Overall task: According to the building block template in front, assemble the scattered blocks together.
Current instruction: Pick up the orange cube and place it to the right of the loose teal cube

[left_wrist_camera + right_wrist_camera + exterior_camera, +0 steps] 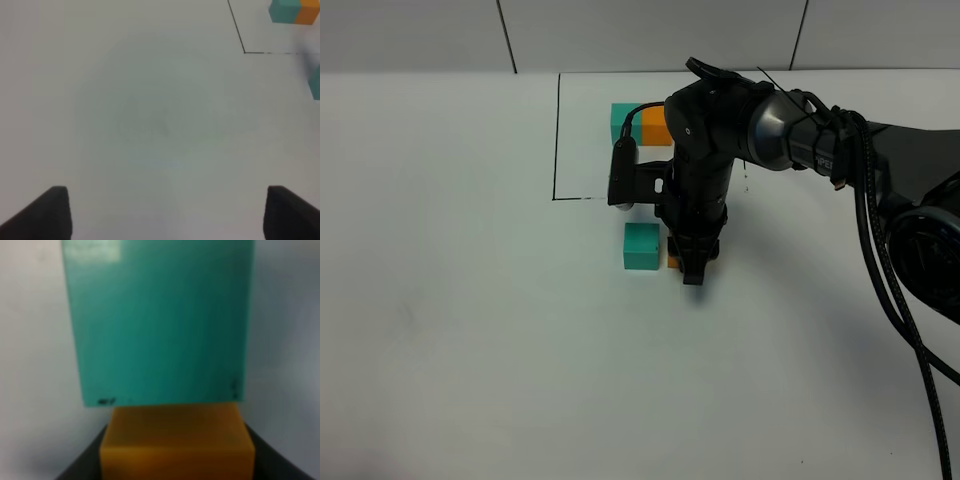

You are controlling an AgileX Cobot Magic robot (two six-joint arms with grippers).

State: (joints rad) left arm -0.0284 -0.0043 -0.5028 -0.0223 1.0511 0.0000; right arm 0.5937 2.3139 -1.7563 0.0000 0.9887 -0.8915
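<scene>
White table (470,350), template (622,122), seemingly tiled wall (420,35)

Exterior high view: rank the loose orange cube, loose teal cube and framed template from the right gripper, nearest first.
1. orange cube, at the right gripper
2. teal cube, beside it, on the view's left
3. template, farthest back

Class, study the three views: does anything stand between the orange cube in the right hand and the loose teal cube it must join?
Nothing visible does. The orange cube, held in the right hand, faces the teal cube directly. The pictures do not show whether the two touch.
</scene>
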